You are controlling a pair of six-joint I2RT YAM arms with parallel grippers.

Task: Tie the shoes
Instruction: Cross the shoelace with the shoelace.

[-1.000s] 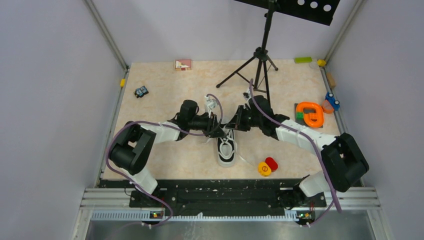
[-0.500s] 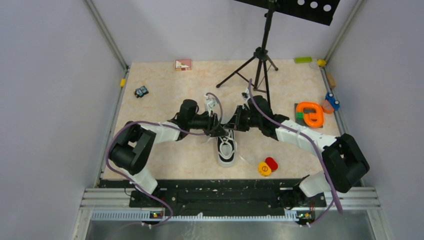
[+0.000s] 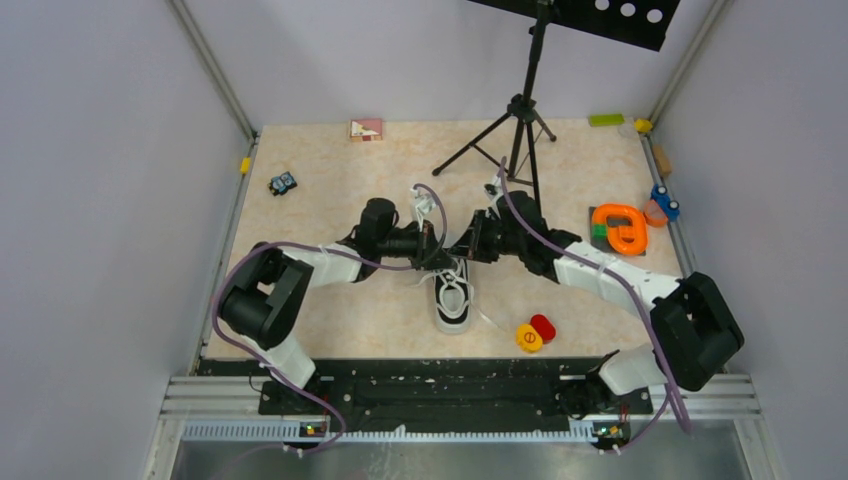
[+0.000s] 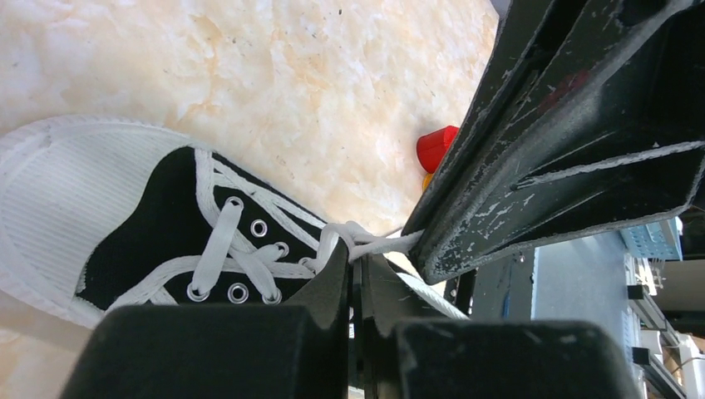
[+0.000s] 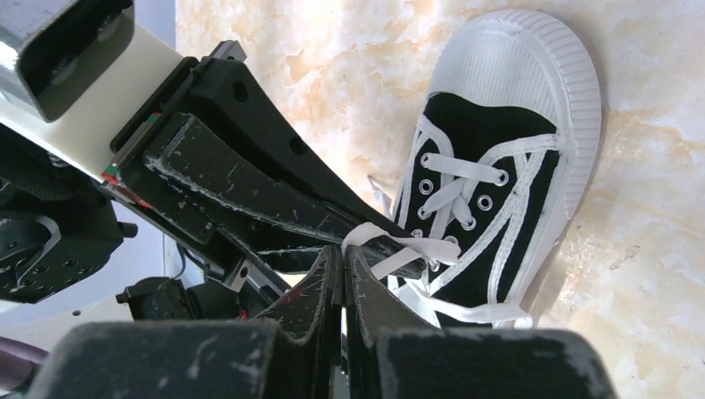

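Observation:
The shoe (image 3: 453, 300), a small black sneaker with a white toe cap, lies in the middle of the table with its toe towards the arm bases. Both grippers meet over its tongue end. My left gripper (image 3: 440, 256) is shut, and a white lace (image 4: 378, 243) is pinched at its tips (image 4: 357, 253). My right gripper (image 3: 463, 250) is also shut, with a strand of the lace (image 5: 407, 247) coming out of its tips (image 5: 343, 249). The lace is looped around my left gripper's fingertips. The upper eyelets of the shoe (image 4: 141, 224) show crossed lacing.
A black tripod (image 3: 520, 120) stands just behind the grippers. An orange ring toy (image 3: 620, 228) and a blue toy (image 3: 664, 203) lie at the right. Red and yellow discs (image 3: 535, 333) sit near the shoe. A toy car (image 3: 283, 183) and a pink block (image 3: 366, 129) are at the back left.
My left gripper's jaws have closed onto the lace. Both arms have lifted slightly away from the shoe; the shoe has stayed in place.

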